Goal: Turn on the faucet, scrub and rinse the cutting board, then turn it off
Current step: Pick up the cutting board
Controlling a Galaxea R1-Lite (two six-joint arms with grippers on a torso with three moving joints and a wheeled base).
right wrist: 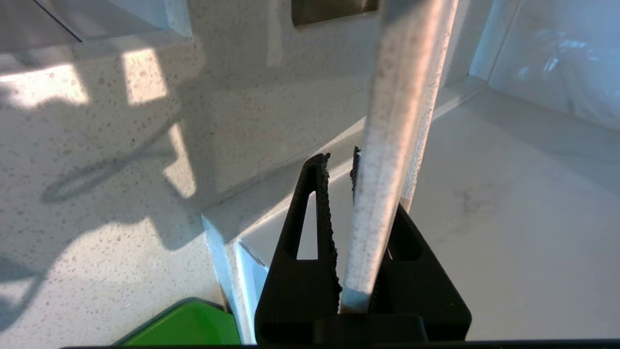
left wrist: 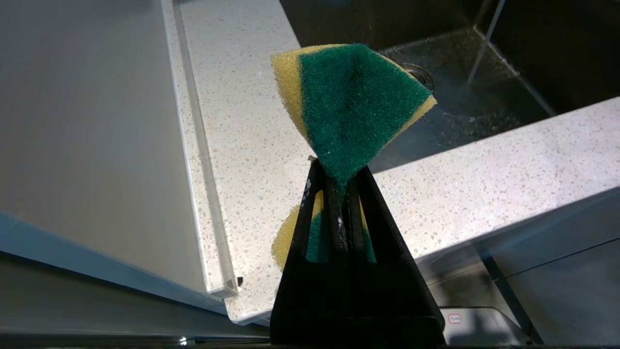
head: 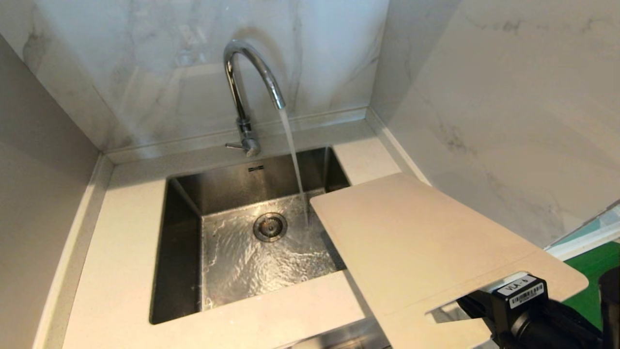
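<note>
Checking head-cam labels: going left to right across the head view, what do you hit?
faucet → drain → water stream → cutting board → right claw, gripping the board at its handle end.

White marble-look wall panels (head: 508, 97) with grey veining close in a corner alcove. A pale speckled stone countertop (head: 121, 252) surrounds a recessed steel sink (head: 184, 242), its wet floor glinting. Patches of light fall across the counter; a green surface (head: 593, 271) shows beyond.
</note>
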